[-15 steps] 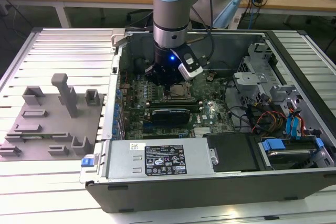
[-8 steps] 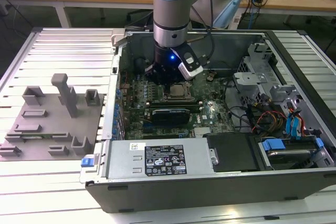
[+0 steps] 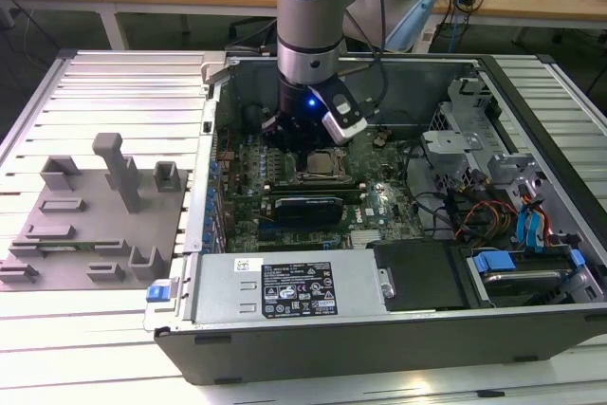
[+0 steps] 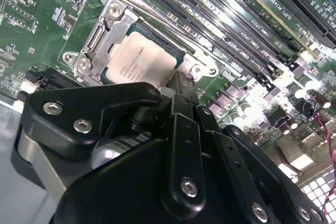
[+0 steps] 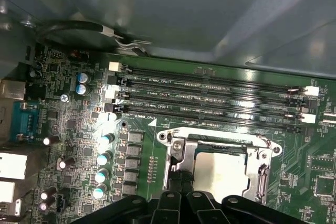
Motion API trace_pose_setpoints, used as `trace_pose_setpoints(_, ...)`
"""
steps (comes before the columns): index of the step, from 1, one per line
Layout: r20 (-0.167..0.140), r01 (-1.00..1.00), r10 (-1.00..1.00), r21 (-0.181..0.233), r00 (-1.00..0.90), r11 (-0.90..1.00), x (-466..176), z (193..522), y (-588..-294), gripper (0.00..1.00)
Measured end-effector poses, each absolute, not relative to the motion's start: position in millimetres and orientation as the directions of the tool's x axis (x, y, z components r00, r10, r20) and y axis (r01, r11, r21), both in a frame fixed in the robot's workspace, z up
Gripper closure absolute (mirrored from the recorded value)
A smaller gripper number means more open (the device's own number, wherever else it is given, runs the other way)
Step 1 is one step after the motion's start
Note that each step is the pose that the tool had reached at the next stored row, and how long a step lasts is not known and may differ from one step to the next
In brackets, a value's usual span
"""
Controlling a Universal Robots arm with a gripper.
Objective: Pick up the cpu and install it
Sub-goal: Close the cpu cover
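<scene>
cpu: flat square chip (image 4: 142, 59) with a silvery-grey top and a pale rim; there is faint print on the lid, and the top looks clean.
cpu location: it lies flat inside the socket frame (image 4: 100, 35) on the motherboard (image 5: 68, 124), inside the open computer case (image 3: 427, 348). It also shows in the first wrist view (image 5: 220, 174) and as a small bright square under the arm in the exterior view (image 3: 321, 165).
seating: it looks level and square to the frame. Whether the metal bracket is latched over it is hard to judge from these angles.
gripper: it hangs right over the socket, with its tip at the chip's near edge (image 4: 176, 80), and sits low in the first wrist view (image 5: 181, 177).
gripper closure: shut, holding nothing.
step (judgement): install stage. The chip is already in the socket, not carried.
next-move demand (judgement): any motion here needs to be straight up or down with no sideways scrape, so the chip stays flat.
around: memory slots (image 5: 210, 98) run just beside the socket. A grey tray (image 3: 85, 225) sits well apart, on the exterior view's left.
</scene>
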State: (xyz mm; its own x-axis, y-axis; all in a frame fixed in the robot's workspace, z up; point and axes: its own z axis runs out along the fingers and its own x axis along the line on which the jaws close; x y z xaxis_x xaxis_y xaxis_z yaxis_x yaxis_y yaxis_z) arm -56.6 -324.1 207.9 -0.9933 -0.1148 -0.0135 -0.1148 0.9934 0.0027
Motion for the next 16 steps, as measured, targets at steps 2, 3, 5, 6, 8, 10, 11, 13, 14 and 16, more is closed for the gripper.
trace_pose_setpoints(2, -0.014, -0.115, -0.115, 0.003, -0.993, 0.993, -56.6, 207.8, -326.0, 0.89)
trace_pose_setpoints(3, -0.014, -0.115, -0.115, 0.003, -0.993, 0.993, -56.6, 207.8, -327.7, 0.89)
trace_pose_setpoints(5, -0.014, -0.115, -0.115, 0.003, -0.993, 0.993, -56.6, 207.7, -330.1, 0.89)
trace_pose_setpoints(6, -0.014, -0.115, -0.115, 0.003, -0.993, 0.993, -56.6, 207.6, -330.8, 0.89)
trace_pose_setpoints(8, -0.014, -0.115, -0.115, 0.003, -0.993, 0.993, -56.6, 206.5, -331.6, 0.89)
trace_pose_setpoints(10, -0.014, -0.115, -0.115, 0.003, -0.993, 0.993, -56.6, 205.8, -331.9, 0.89)
trace_pose_setpoints(11, -0.013, -0.115, -0.115, 0.003, -0.993, 0.993, -56.6, 205.8, -331.9, 0.89)
trace_pose_setpoints(13, -0.014, -0.115, -0.115, 0.003, -0.993, 0.993, -56.6, 205.7, -331.9, 0.89)
trace_pose_setpoints(14, -0.014, -0.115, -0.115, 0.003, -0.993, 0.993, -56.6, 204.9, -331.9, 0.89)
trace_pose_setpoints(16, -0.014, -0.115, -0.115, 0.003, -0.993, 0.993, -56.6, 204.5, -331.9, 0.89)
